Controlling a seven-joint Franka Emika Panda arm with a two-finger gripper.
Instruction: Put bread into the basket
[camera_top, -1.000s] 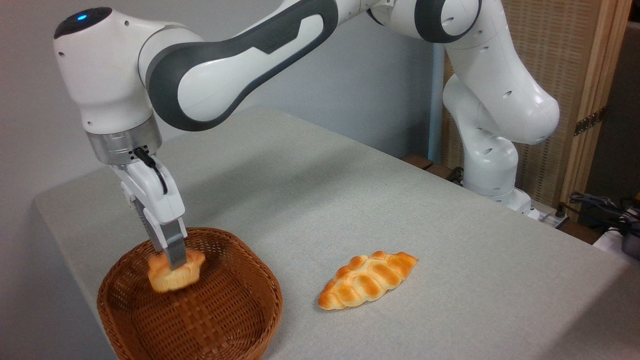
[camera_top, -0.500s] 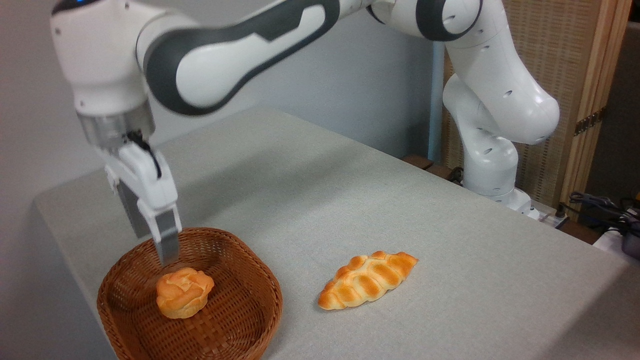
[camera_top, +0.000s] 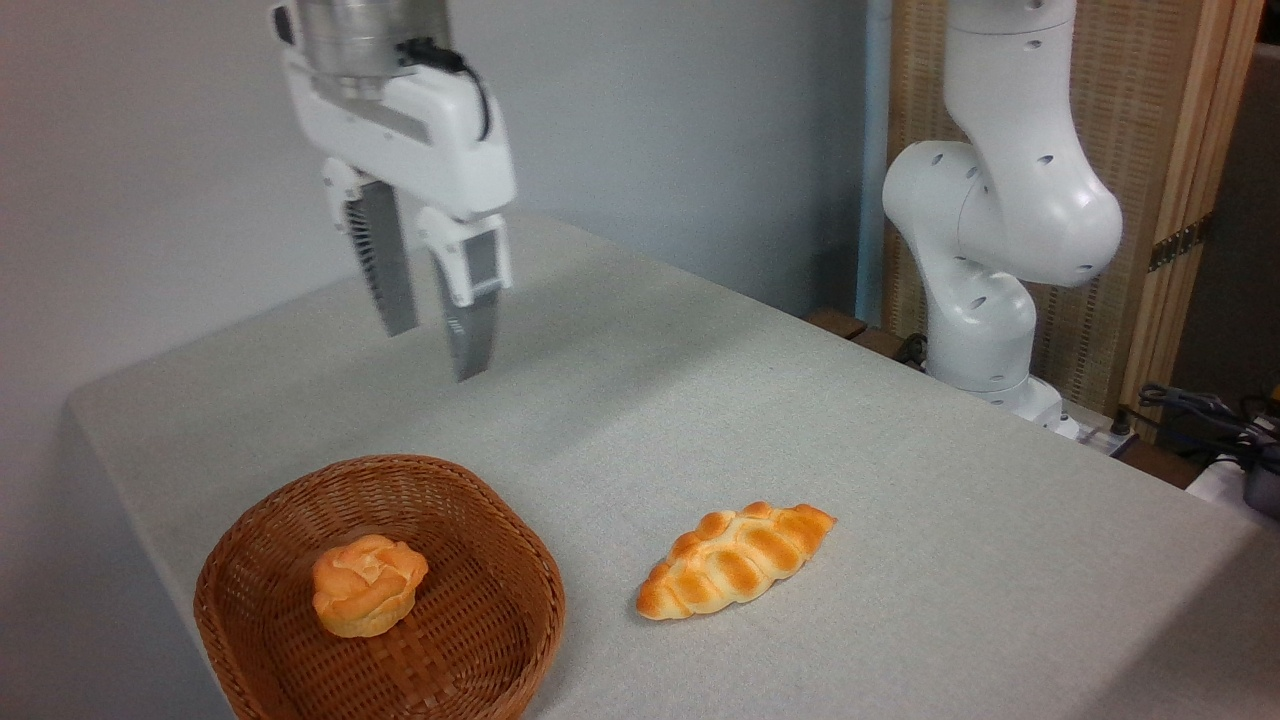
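Wicker basket (camera_top: 520, 560) rim, hand (camera_top: 435, 350) well above

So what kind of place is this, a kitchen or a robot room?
Probably a robot lab, not a kitchen. A white robot arm is fixed beside a plain grey table, loose cables lie at the right, and the bun and loaf look like practice props.

My arm (camera_top: 1000, 200) runs out of the top edge in two places: above the wrist flange that carries my jaws, and above the upright link near the base, so the span between them is out of sight. The basket (camera_top: 240, 640) loses its near rim to the bottom edge. The bun (camera_top: 367, 585) hides the weave beneath it. The bench (camera_top: 900, 500) is cut off at right and bottom. The cables (camera_top: 1215, 415) at far right are too small to make out.
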